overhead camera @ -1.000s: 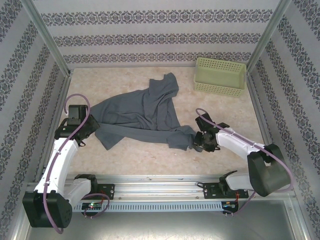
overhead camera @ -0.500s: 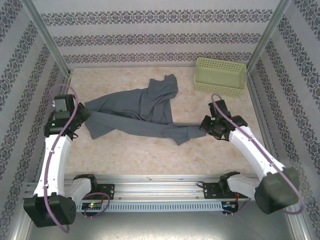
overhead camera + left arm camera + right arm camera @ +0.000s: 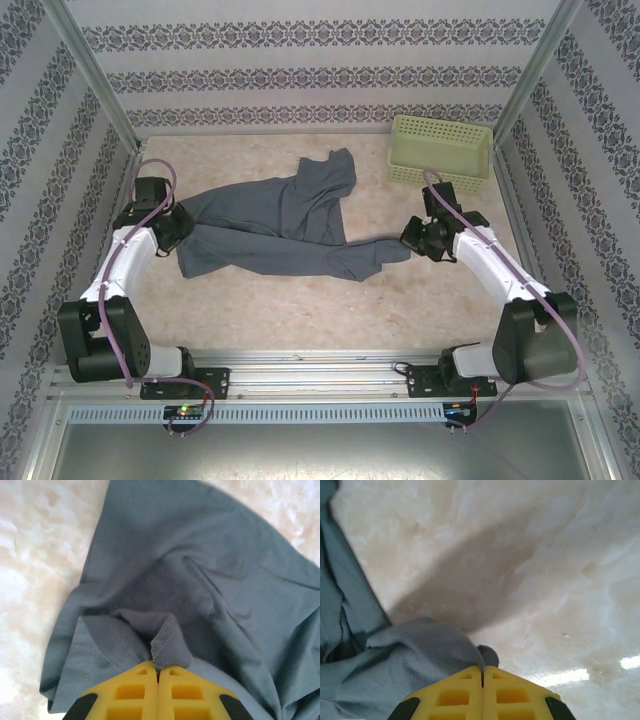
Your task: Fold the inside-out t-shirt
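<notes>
Your right fingers point(image 3: 451, 696) are now pressed together on a grey fold of the shirt point(image 3: 290, 225). A second ago they stood part-spread at the bunched near corner of the cloth; since then they have closed and carried that corner outward and away from you. Your left fingers point(image 3: 131, 694) are pinching a puckered, stitched edge of the shirt, as they were a second ago, though that arm has swung out and come back in.

Between the two pinches the near edge of the shirt, which was slack and heaped, is drawn into a long band across the desk point(image 3: 300, 310). Beyond that band the rest of the shirt lies rumpled, with one tongue of cloth reaching toward the far wall. The basket point(image 3: 440, 152) sits beyond your right fingers, apart from the cloth.

I judge this to be spreading, not folding: both grips look secure, so you can tension the shirt flat, but no fold is made yet.
</notes>
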Controlling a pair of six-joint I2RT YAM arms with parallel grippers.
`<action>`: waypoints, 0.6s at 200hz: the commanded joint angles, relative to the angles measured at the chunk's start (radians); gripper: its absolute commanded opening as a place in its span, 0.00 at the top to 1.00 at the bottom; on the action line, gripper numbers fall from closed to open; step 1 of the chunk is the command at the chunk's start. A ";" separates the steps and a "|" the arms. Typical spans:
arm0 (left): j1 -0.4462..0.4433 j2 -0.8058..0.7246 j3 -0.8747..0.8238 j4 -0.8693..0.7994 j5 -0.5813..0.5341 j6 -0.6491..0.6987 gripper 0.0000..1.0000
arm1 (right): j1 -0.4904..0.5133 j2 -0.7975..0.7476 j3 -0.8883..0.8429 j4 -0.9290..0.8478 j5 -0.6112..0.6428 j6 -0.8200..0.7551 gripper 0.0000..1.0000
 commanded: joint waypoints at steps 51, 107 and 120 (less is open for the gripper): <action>0.028 -0.146 0.168 -0.036 0.139 -0.019 1.00 | -0.114 -0.207 0.134 -0.053 -0.125 -0.016 1.00; 0.068 -0.167 0.548 -0.121 0.233 0.009 1.00 | -0.196 -0.314 0.644 -0.234 -0.119 -0.014 1.00; 0.068 -0.196 0.536 -0.114 0.231 0.023 1.00 | -0.204 -0.333 0.720 -0.269 -0.089 -0.021 1.00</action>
